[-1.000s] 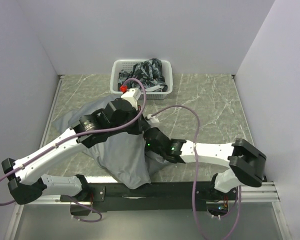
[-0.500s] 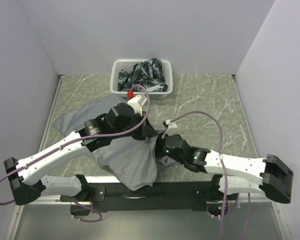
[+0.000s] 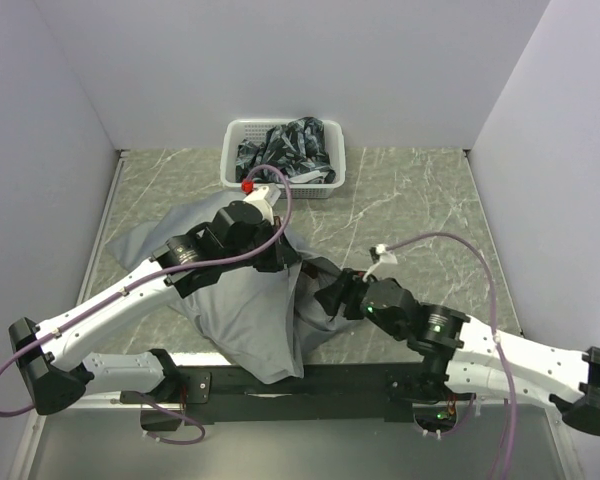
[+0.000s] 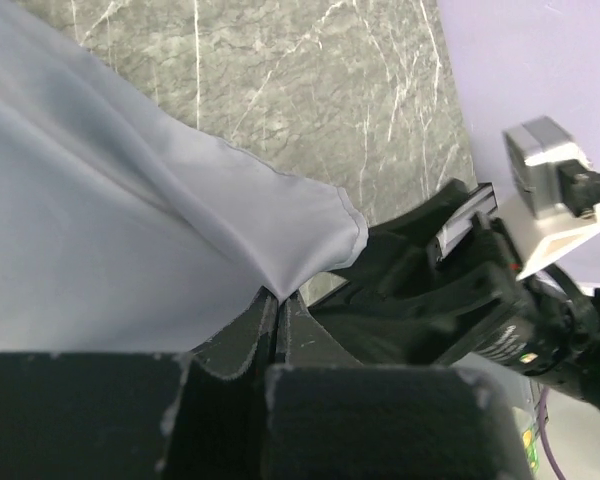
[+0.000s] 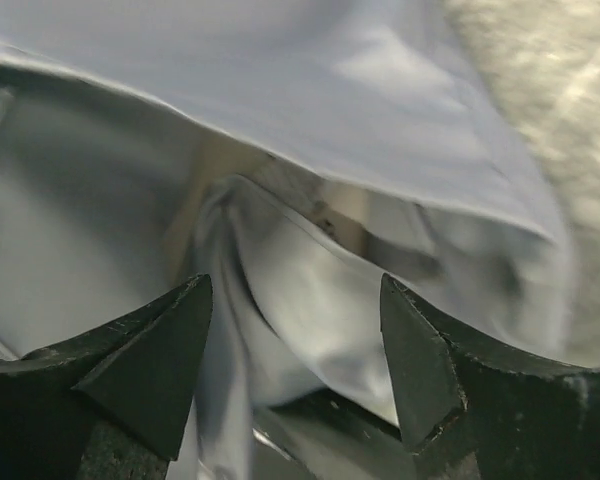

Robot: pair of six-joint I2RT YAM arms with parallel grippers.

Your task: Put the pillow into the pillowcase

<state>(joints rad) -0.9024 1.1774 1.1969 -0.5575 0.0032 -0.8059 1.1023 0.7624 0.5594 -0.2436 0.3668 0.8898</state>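
The grey pillowcase (image 3: 242, 312) lies crumpled on the table under both arms, one corner hanging over the near edge. My left gripper (image 3: 292, 264) is shut on a hem of the pillowcase (image 4: 130, 230), pinching it at the fingertips (image 4: 280, 297) and holding it up. My right gripper (image 3: 332, 296) stands open at the pillowcase's right side, with its jaws (image 5: 295, 290) spread before folds of grey fabric (image 5: 380, 80) and nothing between them. A cream strip, likely the pillow (image 5: 348, 206), shows deep between the folds; the rest of it is hidden.
A white basket (image 3: 230, 152) with dark patterned cloth stands at the back centre. Walls close in on the left, back and right. The right arm's dark wrist (image 4: 460, 300) sits close beside my left gripper. Cables loop above both arms.
The right gripper has opened and drawn back to the right, away from the fabric. The right arm has swung outward. The left gripper keeps its hold on the hem and has shifted a little.
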